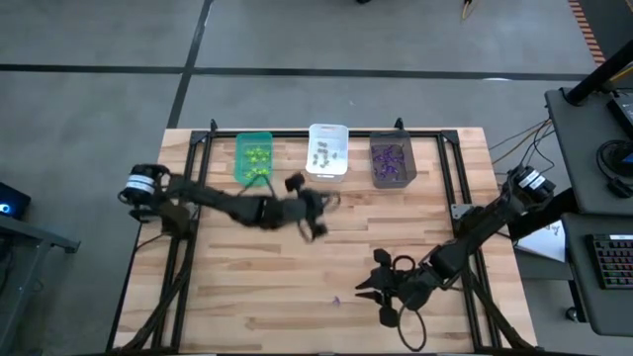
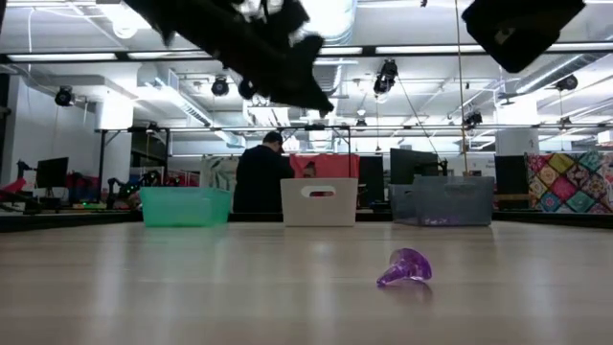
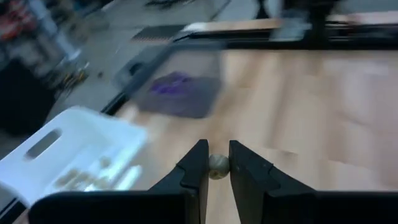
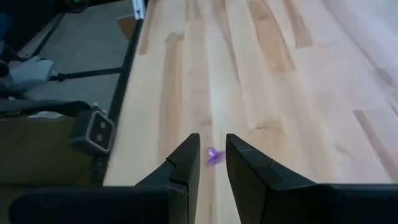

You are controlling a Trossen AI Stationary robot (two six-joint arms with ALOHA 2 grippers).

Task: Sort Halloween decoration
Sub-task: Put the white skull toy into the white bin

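The table carries three bins in a row along its far edge: a green bin with yellow-green pieces, a white bin with greyish pieces, and a dark grey bin with purple pieces. Most of the decoration seems sorted already.

The left pincer is raised above the middle of the table, near the white bin, and it is closed on a small greyish trinket that sits between the fingertips. The right pincer is raised near the front edge, its fingers a little apart with nothing between them, pointing at the purple trinket that lies alone on the wood.

I judge that these trinkets are very light and made of stiff plastic, so they can slip or jump away when they are pinched. The purple one has a round body and a thin flared end, and it looks smooth and shiny. The best hold is probably across the round body, not on the thin end, with a soft closing. The greyish one looks like a small pale ball, gripped at its middle.
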